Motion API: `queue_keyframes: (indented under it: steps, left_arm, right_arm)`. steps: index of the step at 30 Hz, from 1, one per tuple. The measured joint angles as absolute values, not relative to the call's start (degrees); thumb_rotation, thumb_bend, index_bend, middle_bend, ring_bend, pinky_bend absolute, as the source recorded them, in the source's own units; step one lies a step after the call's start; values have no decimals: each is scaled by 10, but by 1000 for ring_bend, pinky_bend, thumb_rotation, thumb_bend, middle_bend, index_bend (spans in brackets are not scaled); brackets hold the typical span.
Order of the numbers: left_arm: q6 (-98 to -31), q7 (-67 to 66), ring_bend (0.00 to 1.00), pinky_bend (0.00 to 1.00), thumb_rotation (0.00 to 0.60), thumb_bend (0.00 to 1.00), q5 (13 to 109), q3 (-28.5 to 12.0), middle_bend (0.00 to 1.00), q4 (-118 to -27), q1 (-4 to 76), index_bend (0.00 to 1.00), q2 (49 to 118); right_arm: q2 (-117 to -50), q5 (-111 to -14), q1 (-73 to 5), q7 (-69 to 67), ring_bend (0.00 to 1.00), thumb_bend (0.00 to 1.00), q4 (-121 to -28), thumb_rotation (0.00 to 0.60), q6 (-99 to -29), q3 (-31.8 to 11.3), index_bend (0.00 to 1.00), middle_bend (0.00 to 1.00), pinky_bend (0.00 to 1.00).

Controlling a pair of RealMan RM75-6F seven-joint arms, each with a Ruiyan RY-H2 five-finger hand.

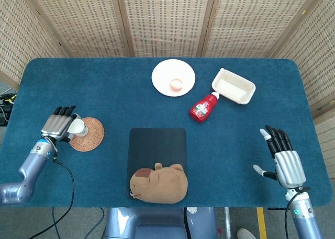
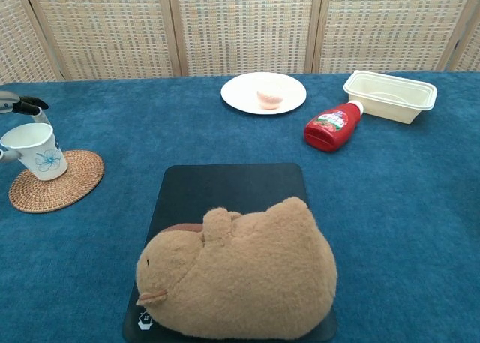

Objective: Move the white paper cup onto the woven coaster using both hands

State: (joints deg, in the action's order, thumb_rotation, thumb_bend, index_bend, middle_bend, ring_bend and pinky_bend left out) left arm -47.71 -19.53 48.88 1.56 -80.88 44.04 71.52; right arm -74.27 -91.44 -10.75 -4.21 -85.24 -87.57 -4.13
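The left hand (image 1: 58,126) holds the white paper cup (image 2: 34,151) tipped over the left edge of the woven coaster (image 2: 55,180) — nearly there, not set down flat yet. The right hand (image 1: 285,163) hangs open, far away. Whether the cup touches the coaster, I cannot tell — the fingers hide most of it.

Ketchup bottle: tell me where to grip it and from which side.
Grip the ketchup bottle across its wide red body, coming from above. It lies on its side with the white cap toward the cream tray, so the tapered cap end gives poor purchase. The open right hand is likely nearer.
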Motion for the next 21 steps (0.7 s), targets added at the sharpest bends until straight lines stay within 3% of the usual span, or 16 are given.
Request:
queue_keyframes:
  steps: [5,14,21]
  left_arm:
    - [-468,-202,0,0,600,292,491,14,0,-817,440,5,709]
    - [-462,-210,0,0,600,260,493,12,0,-838,437,0,691]
    - [-524,-177,0,0,600,257,534,-1,0,-865,409,0,681]
  right_arm:
    - [-743,-914,-107,-43,0,48,-852,600,-875,-42,34,0,0]
    - [-742,-915,-106,-46,0,50,-853,600,-876,-43,34,0,0]
    - [-743,-915,-107,-44,0,49,-853,600,-874,-43,34,0,0]
